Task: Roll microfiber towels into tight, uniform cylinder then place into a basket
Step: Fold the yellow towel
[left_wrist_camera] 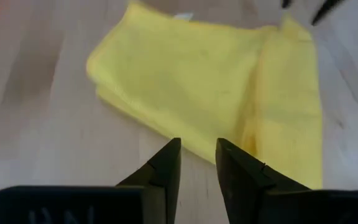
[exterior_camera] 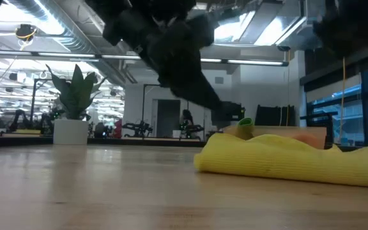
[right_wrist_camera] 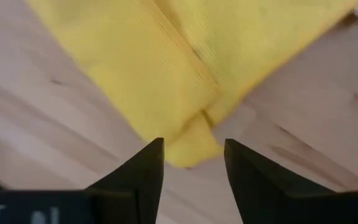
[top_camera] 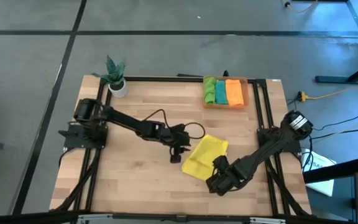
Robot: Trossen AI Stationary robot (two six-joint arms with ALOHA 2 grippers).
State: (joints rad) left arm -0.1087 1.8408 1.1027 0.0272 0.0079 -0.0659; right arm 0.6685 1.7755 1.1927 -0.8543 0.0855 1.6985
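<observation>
1. Our left hand (top_camera: 178, 151) hovered just beside the yellow towel (top_camera: 204, 157), on its plant-facing side. In its wrist view the two fingers (left_wrist_camera: 166, 163) stood apart with nothing between them, released and clear of the cloth.
2. Our right hand (top_camera: 219, 176) sat at the towel's near corner, towards the front edge of the desk (top_camera: 135, 180). Its fingers (right_wrist_camera: 149, 163) were parted too; the folded corner lay just ahead of the gap, not clasped.
3. The yellow towel lay loosely folded on the desk between the two hands, flat and a little rumpled, with a fold line running along it. We judged it was not yet a tight roll.
4. The basket (top_camera: 247, 92) stood at the far edge of the desk, well apart from the yellow towel. Inside it, side by side, lay the green towel (top_camera: 209, 91), the teal towel (top_camera: 220, 92) and the orange towel (top_camera: 234, 92).
5. By our reckoning three of four were done; what was left was to roll the yellow one and carry it over. Room remaining in the basket looked scant.
6. A potted plant (top_camera: 115, 76) stood at the far left corner, well out of the way. We saw nothing on the bare wood between towel and basket.
</observation>
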